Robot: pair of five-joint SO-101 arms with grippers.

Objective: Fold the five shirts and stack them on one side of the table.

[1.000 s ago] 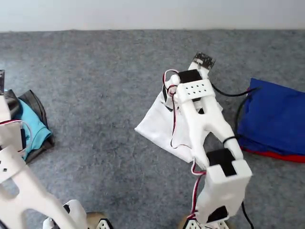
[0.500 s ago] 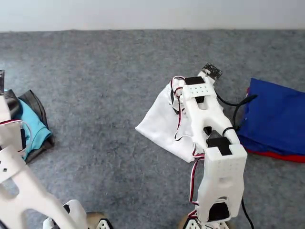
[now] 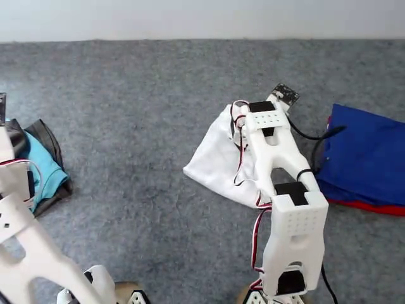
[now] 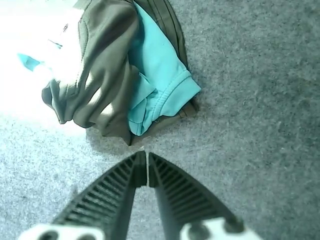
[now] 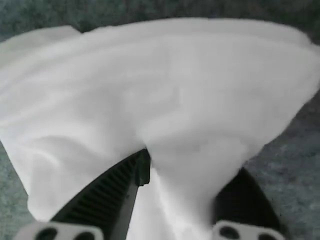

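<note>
Soft, matt white shirt [image 5: 165,95] cloth bunches between the right gripper [image 5: 182,175]'s ribbed black plastic fingers [image 5: 122,187]. Just ahead of the left gripper [image 4: 146,170]'s matching fingers [image 4: 120,182]: smooth turquoise shirt [image 4: 160,82] knit on a coarse, fuzzy grey table covering [image 4: 260,100].

A: Anything to read here: words, numbers, a label?
B: Nothing legible; the dark shirt [image 4: 105,70] carries a tiny pale mark, too small to make out.
A: And the small board at the arm's wrist?
B: The circuit board [image 3: 285,95] is too small for any print on it to be told; the white shirt [image 3: 212,166] shows plain cloth, with no letters or figures.
</note>
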